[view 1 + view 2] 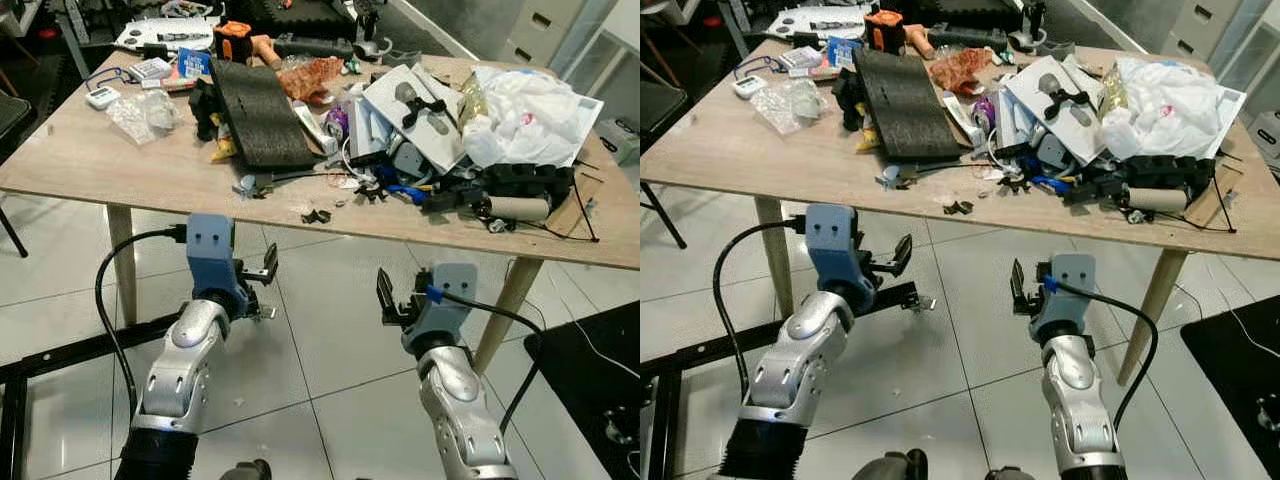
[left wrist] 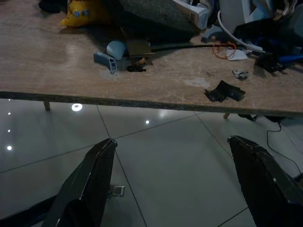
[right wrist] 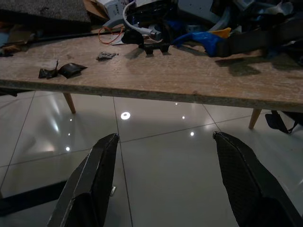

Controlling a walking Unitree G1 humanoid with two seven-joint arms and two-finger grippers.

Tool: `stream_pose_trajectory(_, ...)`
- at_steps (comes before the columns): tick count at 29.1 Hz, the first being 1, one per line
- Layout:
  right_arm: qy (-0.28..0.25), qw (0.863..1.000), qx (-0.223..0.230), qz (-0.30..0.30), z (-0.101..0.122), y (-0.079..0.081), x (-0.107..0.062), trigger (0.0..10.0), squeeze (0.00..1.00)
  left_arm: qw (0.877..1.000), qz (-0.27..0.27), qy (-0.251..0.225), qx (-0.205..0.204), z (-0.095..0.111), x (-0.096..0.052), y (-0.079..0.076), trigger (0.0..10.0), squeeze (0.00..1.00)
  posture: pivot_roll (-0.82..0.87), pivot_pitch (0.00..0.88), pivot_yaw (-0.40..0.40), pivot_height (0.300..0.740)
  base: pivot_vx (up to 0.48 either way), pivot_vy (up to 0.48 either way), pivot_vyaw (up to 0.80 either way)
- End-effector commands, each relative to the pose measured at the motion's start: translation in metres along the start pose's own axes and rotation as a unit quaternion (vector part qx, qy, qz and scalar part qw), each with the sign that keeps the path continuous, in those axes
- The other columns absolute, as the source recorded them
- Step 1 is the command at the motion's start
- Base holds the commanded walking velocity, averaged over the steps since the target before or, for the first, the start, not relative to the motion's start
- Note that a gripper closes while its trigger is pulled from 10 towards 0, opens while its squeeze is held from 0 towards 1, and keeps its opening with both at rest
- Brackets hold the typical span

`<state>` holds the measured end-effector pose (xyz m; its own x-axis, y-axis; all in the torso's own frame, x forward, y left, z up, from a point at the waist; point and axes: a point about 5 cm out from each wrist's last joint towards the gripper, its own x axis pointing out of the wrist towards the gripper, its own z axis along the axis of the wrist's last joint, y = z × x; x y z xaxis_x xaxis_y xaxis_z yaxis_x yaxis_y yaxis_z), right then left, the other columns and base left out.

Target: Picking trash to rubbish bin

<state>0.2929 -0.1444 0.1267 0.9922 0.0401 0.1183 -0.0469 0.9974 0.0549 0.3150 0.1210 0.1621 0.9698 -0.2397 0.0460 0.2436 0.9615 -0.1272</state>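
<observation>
Left gripper (image 2: 168,184) and right gripper (image 3: 165,182), both spread and empty, hover near the cluttered table (image 1: 90,160), in front of its edge, black scrap (image 1: 316,215) just beyond

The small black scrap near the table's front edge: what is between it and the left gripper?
Bare tabletop up to the wooden table edge separates the black scrap from the open left gripper, as the left wrist view shows.

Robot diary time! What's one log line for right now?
phase: approach | left hand: open, empty, in front of table edge | right hand: open, empty, in front of edge | nearest trash: small black scrap near front edge
</observation>
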Motion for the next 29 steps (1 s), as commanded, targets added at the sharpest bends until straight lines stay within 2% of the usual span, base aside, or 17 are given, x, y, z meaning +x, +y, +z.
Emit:
stream_pose_trajectory(1, -0.011, 1.000, 0.001, -0.009, 0.004, -0.004, -0.001, 10.0, 0.00, 1.000, 0.001, -0.008, -0.005, 0.002, -0.001, 0.001, 10.0, 0.00, 0.00, 0.173, 0.006, 0.740, 0.289, 0.000, 0.00)
stream_pose_trajectory(4, -0.030, 1.000, 0.003, -0.003, 0.009, -0.002, -0.001, 10.0, 0.00, 1.000, 0.005, -0.019, -0.009, 0.006, 0.000, 0.003, 10.0, 0.00, 0.01, 0.172, 0.008, 0.740, 0.360, 0.000, 0.00)
stream_pose_trajectory(5, -0.056, 0.998, 0.007, -0.001, 0.017, -0.001, 0.000, 10.0, 0.00, 1.000, 0.003, -0.026, -0.011, 0.009, 0.000, 0.003, 10.0, 0.00, 0.01, 0.157, 0.005, 0.740, 0.379, 0.000, 0.00)
stream_pose_trajectory(8, -0.089, 0.996, 0.011, -0.004, 0.027, -0.001, 0.001, 10.0, 0.00, 1.000, 0.001, -0.027, -0.007, 0.009, 0.001, 0.003, 10.0, 0.00, 0.01, 0.176, -0.001, 0.740, 0.379, 0.000, 0.00)
stream_pose_trajectory(13, -0.130, 0.992, 0.007, 0.000, 0.039, -0.001, 0.000, 10.0, 0.00, 1.000, 0.003, -0.029, -0.011, 0.009, -0.002, 0.003, 10.0, 0.00, 0.00, 0.147, 0.004, 0.740, 0.379, 0.000, 0.00)
stream_pose_trajectory(14, -0.135, 0.991, 0.009, 0.000, 0.042, -0.002, 0.001, 10.0, 0.00, 1.000, -0.001, -0.029, -0.009, 0.009, -0.002, 0.003, 10.0, 0.00, 0.01, 0.168, -0.003, 0.740, 0.379, 0.000, 0.00)
stream_pose_trajectory(19, -0.147, 0.989, 0.007, 0.010, 0.045, 0.000, 0.001, 10.0, 0.00, 0.999, -0.001, -0.030, -0.012, 0.009, -0.003, 0.002, 10.0, 0.00, 0.00, 0.139, 0.005, 0.740, 0.376, 0.000, 0.00)
stream_pose_trajectory(22, -0.151, 0.988, 0.007, 0.012, 0.046, 0.001, 0.001, 10.0, 0.00, 0.999, -0.004, -0.030, -0.010, 0.009, -0.002, 0.001, 10.0, 0.00, 0.00, 0.162, 0.000, 0.740, 0.373, 0.000, 0.00)
stream_pose_trajectory(24, -0.156, 0.988, 0.005, 0.018, 0.047, 0.003, 0.000, 10.0, 0.00, 0.999, -0.005, -0.033, -0.011, 0.009, -0.003, 0.001, 10.0, 0.00, 0.00, 0.134, 0.010, 0.740, 0.362, 0.000, 0.00)
stream_pose_trajectory(29, -0.160, 0.987, 0.005, 0.023, 0.048, 0.005, 0.000, 10.0, 0.00, 0.999, -0.011, -0.035, -0.009, 0.010, -0.002, 0.000, 10.0, 0.00, 0.00, 0.140, 0.005, 0.740, 0.353, 0.000, 0.00)
